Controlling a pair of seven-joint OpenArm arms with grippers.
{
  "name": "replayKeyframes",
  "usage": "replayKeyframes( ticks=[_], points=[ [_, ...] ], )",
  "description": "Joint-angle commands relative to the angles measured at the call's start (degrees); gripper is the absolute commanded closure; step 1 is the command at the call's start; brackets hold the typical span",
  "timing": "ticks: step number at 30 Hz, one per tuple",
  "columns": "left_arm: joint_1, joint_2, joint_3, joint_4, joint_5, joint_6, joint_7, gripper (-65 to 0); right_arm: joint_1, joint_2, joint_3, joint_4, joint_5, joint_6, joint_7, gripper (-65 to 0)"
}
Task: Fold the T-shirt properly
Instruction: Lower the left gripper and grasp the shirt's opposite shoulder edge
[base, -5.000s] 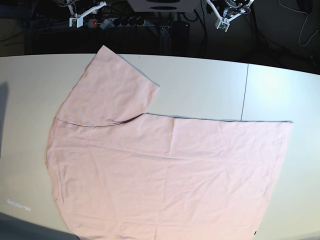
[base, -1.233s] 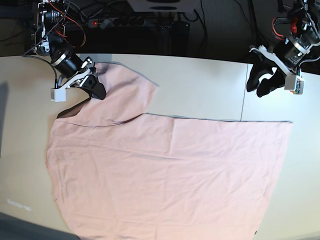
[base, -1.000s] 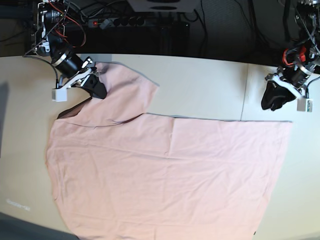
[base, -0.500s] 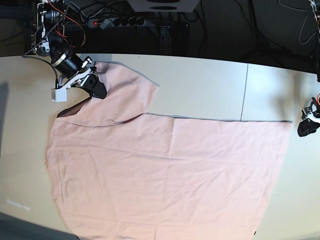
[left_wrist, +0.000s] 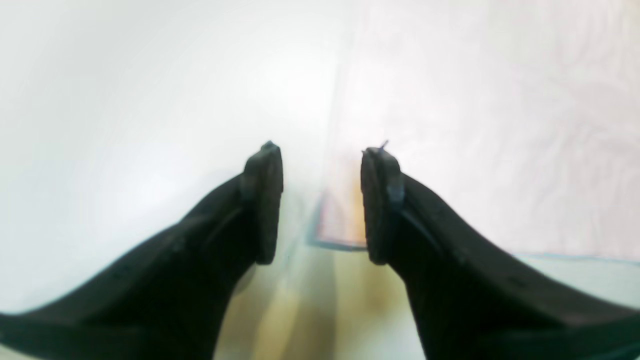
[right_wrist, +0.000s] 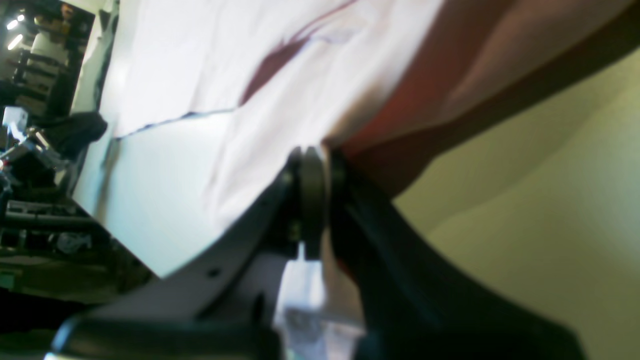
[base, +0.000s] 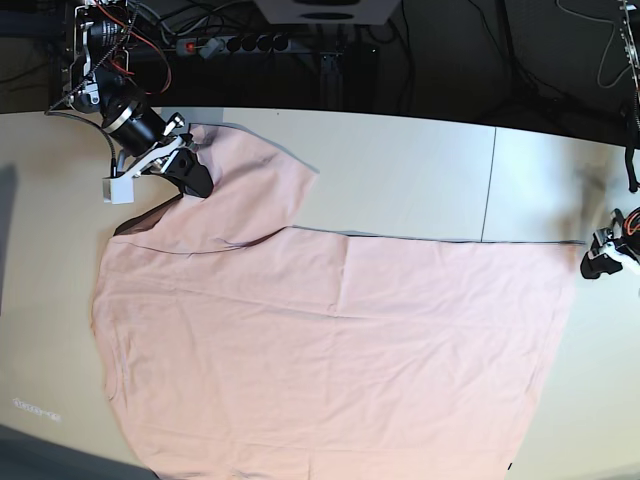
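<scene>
Over the last second the left pincer (base: 598, 264) has swept from above the desk's far right part down to the right-hand far corner of the T-shirt (base: 330, 340), where it now sits low at the desk's right edge, just beside the corner of the cloth. Its own wrist view shows the two pads (left_wrist: 265, 200) standing apart with that hem corner lying on the desk (base: 400, 180) between them, so it is released and has not taken the fabric yet. The right pincer (base: 190, 172) has not shifted in that time: it stays near the desk's far left corner, clenched on the edge of the T-shirt's sleeve, and in its wrist view the pink cloth (right_wrist: 280, 90) is pinched between jaws that are fully together, the fabric lifted a little off the surface. I judge that one corner is secured and the other arm has only just arrived at its grasp point, so the fold itself has not begun; the likely next need is for the left pads to close on the hem corner. By count: one T-shirt, spread print-side hidden across the middle and near part of the desk, with its near side running out of view at the near edge; two pincers; one desk, with one seam line (base: 489, 185) crossing it to the right of centre.
</scene>
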Motion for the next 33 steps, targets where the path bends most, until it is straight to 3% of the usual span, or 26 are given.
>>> replayKeyframes(
  ticks=[1, 8, 14, 23, 28, 30, 33],
  points=[
    [-1.9, -1.4, 1.0, 0.6, -0.7, -1.6, 0.2, -28.8, -0.3, 1.3, 0.7, -0.6, -2.2, 2.6, 0.0, 0.0],
    [-3.1, -1.4, 4.5, -0.2, 2.7, -1.4, 1.1, -28.8, -0.3, 1.3, 0.7, -0.6, -2.2, 2.6, 0.0, 0.0],
    [-2.9, -0.8, 5.0, -0.6, 2.8, -1.4, 4.1, -28.8, -0.3, 1.3, 0.7, -0.6, -2.1, 2.6, 0.0, 0.0],
    [-2.9, -0.2, 13.0, -0.6, 4.2, -1.3, 4.5, -28.8, -0.3, 1.3, 0.7, -0.6, -2.1, 2.6, 0.0, 0.0],
    [-2.9, -0.2, 13.5, -0.5, 4.2, -1.4, 4.5, -28.5, -0.3, 1.3, 0.7, -0.6, -2.1, 2.5, 0.0, 0.0],
    [-2.9, -0.2, 13.5, -0.5, 3.5, -2.9, 4.2, -26.1, -0.3, 1.3, 0.7, -0.6, -2.0, 2.5, 0.0, 0.0],
    [-2.9, -0.2, 13.5, -0.5, 0.9, -7.5, 4.3, -17.0, -0.3, 1.3, 0.7, -0.6, -1.2, 2.5, 0.1, 0.0]
  ],
)
